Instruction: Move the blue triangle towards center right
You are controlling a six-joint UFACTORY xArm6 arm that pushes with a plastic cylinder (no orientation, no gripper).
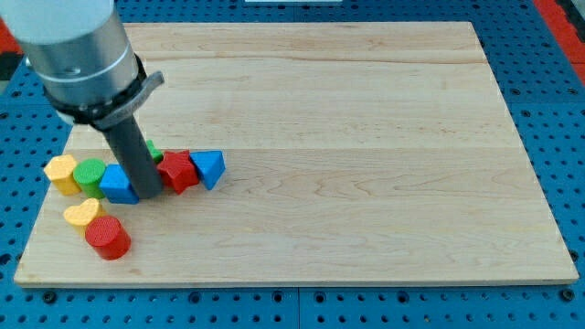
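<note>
The blue triangle (209, 168) lies at the view's left centre of the wooden board (366, 137), touching a red block (179, 172) on its left. My tip (149, 193) stands just left of that red block, between it and a blue block (117, 185), about 65 px left of the blue triangle. The rod hides part of a green block (155, 154) behind it.
At the board's left edge sit a yellow block (61, 173) and a green cylinder (90, 175). Lower down lie a yellow heart-like block (82, 214) and a red cylinder (108, 238). The board rests on a blue pegboard (558, 82).
</note>
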